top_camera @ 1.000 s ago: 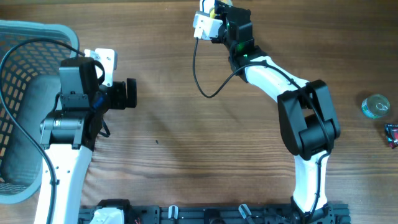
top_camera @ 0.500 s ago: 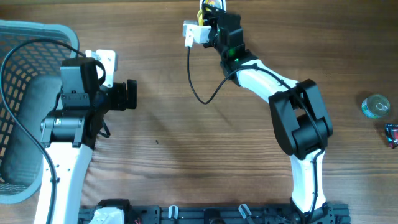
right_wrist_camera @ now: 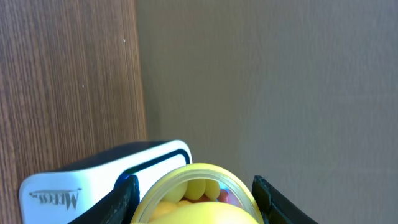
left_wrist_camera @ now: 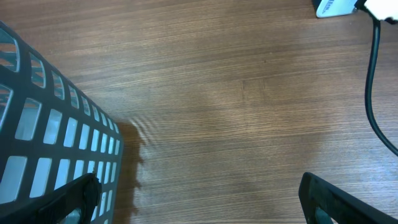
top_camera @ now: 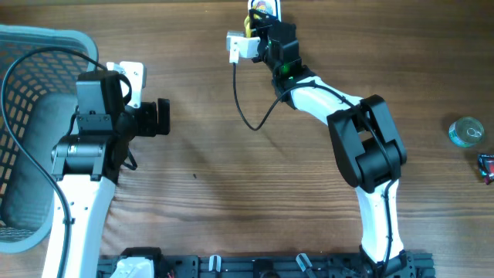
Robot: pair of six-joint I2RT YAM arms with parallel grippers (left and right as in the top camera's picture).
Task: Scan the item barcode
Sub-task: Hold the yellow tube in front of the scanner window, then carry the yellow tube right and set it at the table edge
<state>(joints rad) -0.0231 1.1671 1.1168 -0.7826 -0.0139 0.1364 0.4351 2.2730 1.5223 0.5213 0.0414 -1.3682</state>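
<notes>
My right gripper (top_camera: 265, 17) reaches to the far edge of the table and is shut on the item, a round yellow container (right_wrist_camera: 189, 208) with yellow and red sweets showing through its clear rim. In the right wrist view the container fills the space between the jaws, directly in front of a white barcode scanner (right_wrist_camera: 87, 183) with a black band. From above, the container (top_camera: 260, 7) shows only as a yellow patch. A corner of my right wrist camera also shows in the left wrist view. My left gripper (top_camera: 160, 117) hangs open beside the basket with nothing in it.
A light blue mesh basket (top_camera: 35, 42) stands at the left edge, close to my left arm. A black cable (top_camera: 245, 108) loops over the table under the right arm. A clear round object (top_camera: 466, 131) and a small dark item (top_camera: 486, 166) lie at the far right.
My right arm has shifted slightly left and away from the far edge, carrying the yellow container with it. The left arm has not moved.
</notes>
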